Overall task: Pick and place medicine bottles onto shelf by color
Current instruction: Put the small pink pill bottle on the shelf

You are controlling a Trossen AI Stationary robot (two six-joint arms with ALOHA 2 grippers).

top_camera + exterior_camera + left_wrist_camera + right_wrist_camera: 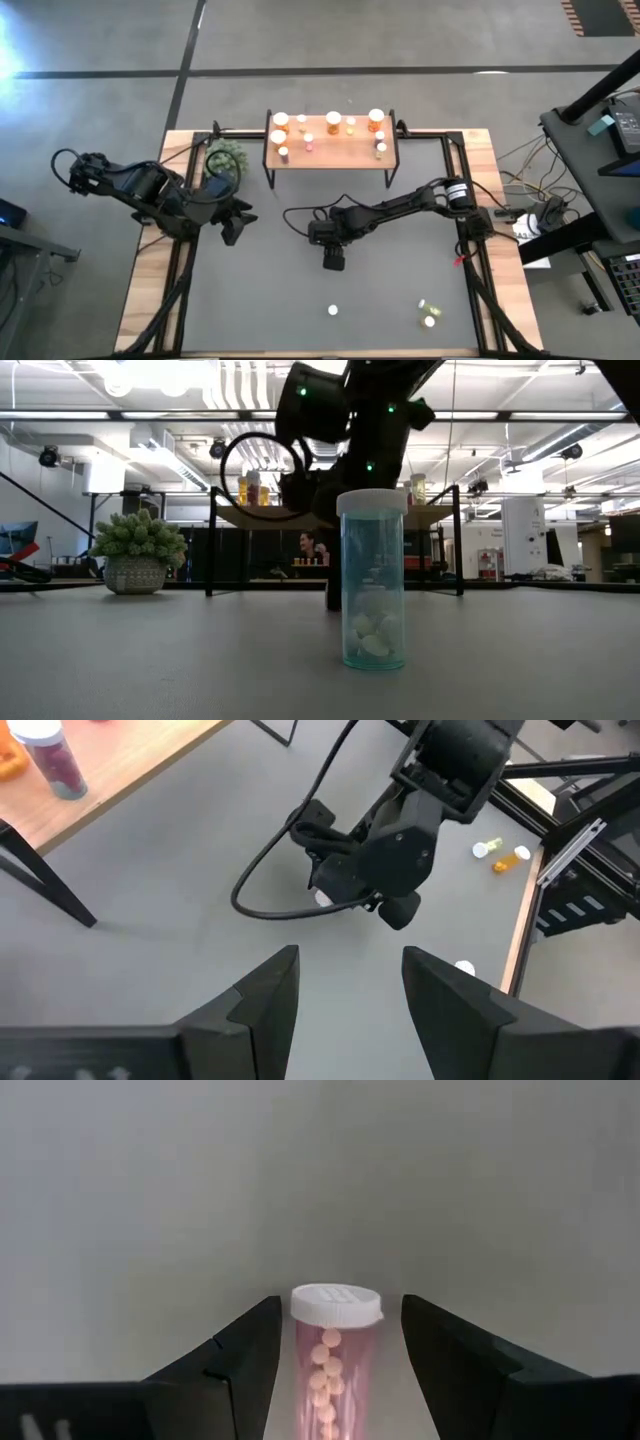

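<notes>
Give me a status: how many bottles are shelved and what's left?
Done: roughly ten bottles stand on the shelf. In hand: the right hand is mid-mat, open around a pink bottle, not gripping it. Left: a clear bottle at the mat's front, plus a lying bottle and an upright bottle front-right. The left hand waits open by the plant.
</notes>
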